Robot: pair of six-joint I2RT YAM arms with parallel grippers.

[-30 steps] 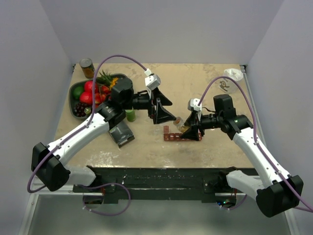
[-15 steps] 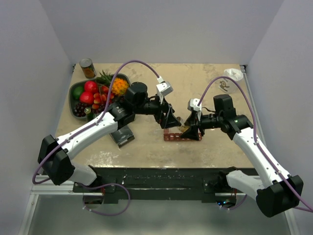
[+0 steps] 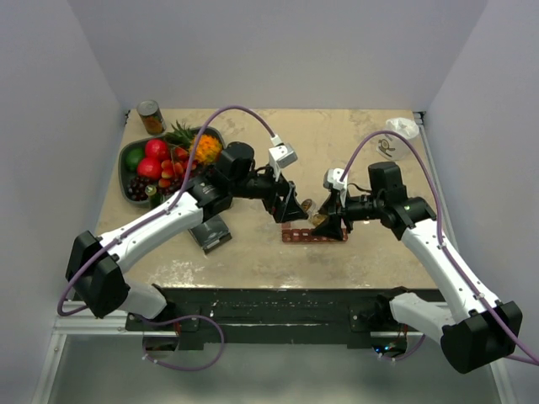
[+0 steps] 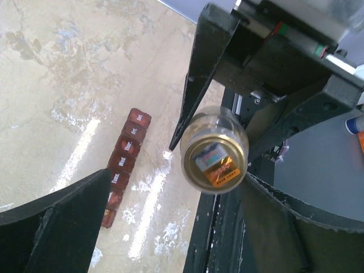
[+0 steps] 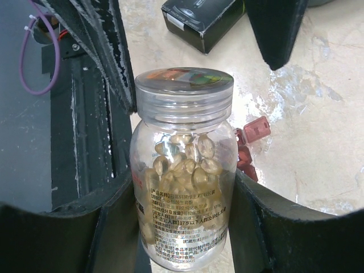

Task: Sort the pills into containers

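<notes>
My right gripper (image 3: pixel 325 220) is shut on a clear bottle (image 5: pixel 182 170) with its pale cap (image 5: pixel 183 88) on. Golden-amber pills (image 5: pixel 190 162) fill the bottle's upper half. The dark red compartment strip (image 3: pixel 307 235) lies on the table just below the bottle; it also shows in the left wrist view (image 4: pixel 125 159) and behind the bottle in the right wrist view (image 5: pixel 250 142). My left gripper (image 3: pixel 290 209) is open, its jaws spread wide just short of the bottle's cap (image 4: pixel 215 151), which faces it, nearer the right finger.
A grey fruit bowl (image 3: pixel 126 160) stands at the back left with a tin can (image 3: pixel 151 117) behind it. A black box (image 3: pixel 209 231) lies under my left arm, also seen from the right wrist (image 5: pixel 202 20). A white object (image 3: pixel 402 128) lies at the back right.
My left gripper has moved down beside the bottle's cap. My right gripper and the bottle have stayed put.
</notes>
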